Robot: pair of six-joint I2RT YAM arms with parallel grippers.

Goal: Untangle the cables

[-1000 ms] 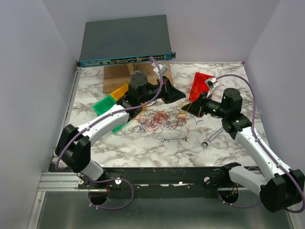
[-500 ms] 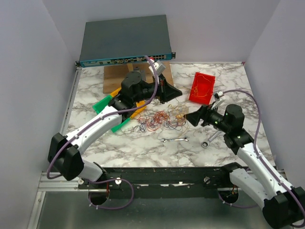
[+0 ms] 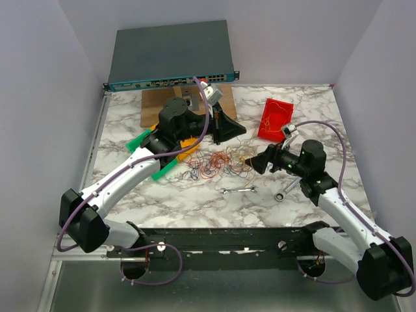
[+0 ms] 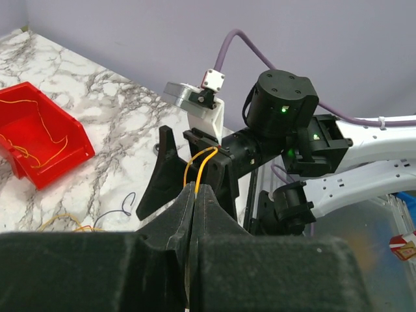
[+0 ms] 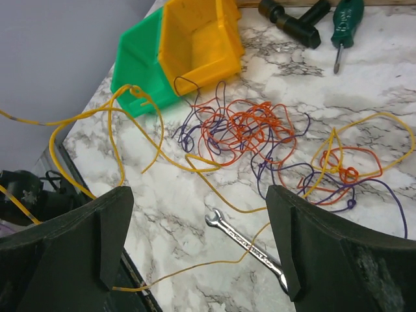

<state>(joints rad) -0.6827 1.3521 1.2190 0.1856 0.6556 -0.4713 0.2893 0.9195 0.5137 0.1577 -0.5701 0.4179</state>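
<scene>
Cables [image 3: 218, 164] sit in a loose tangle mid-table [image 3: 195, 198], between the two arms: orange, purple/dark and yellow strands looped through each other. The yellow bin [image 5: 195, 39] and green bin [image 5: 133, 65] are just beside the pile, and a wrench [image 5: 247, 246] lies near its front edge. A few yellow strands are in the red bin [image 3: 275, 119], well apart from the pile. The left gripper [image 4: 197, 190] has its fingers pressed together, pinching one yellow wire [image 4: 209, 153] that loops up out of the tips, raised above the pile. The right gripper [image 5: 198, 221] has its fingers spread wide with yellow strands between them, low and facing the tangle. The wires look very light, thin and floppy, and they hold their curl. They likely snag on neighbours and drag the whole clump if pulled fast. They are thin enough to slip, so the pinch has to be tight. Best hold is probably a free end or an outer loop of a single strand, such as the long yellow one [image 5: 114, 140] trailing off the pile's edge, not the dense orange knot [image 5: 244, 127] in the middle.
</scene>
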